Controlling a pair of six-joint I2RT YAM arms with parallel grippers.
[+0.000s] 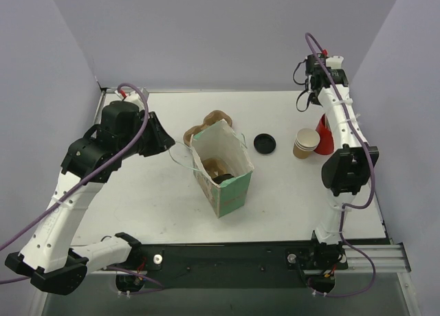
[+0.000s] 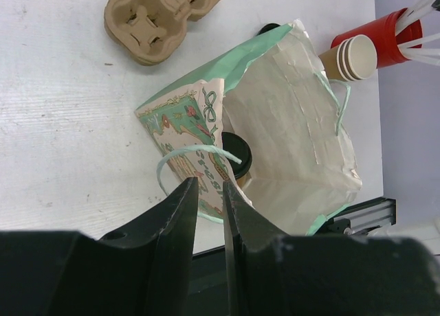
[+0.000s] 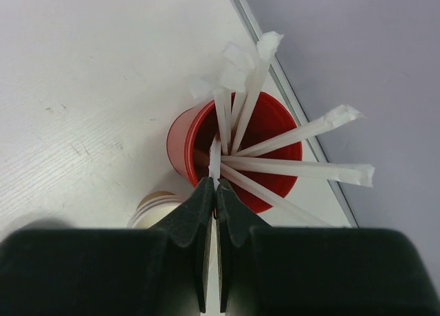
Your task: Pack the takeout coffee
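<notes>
1. Nearest the arm bases, the left gripper hangs at the paper bag, at centre frame in the overhead view. Its jaws stand partly apart and the bag's printed wall shows through the gap. The teal string handle loops just ahead of the tips. I cannot tell whether they touch it.
2. The takeout coffee stands upright inside the bag. Only its dark lid and brown rim show.
3. To the right of the bag, a loose black lid lies flat on the table. Beyond it is a stack of brown cups, touching or just beside the red cup.
4. The right gripper is clenched on one paper-wrapped straw standing in the red cup. The straw's long axis runs steeply up out of the cup into the jaws.
5. The next move likely turns on one relation. In the overhead view, the bag and its coffee lie well apart from the red cup, to its lower left. The right arm is at the straw, while the left arm is nearer the bag.
6. Farthest back, the pulp cup carrier sits behind the bag.
</notes>
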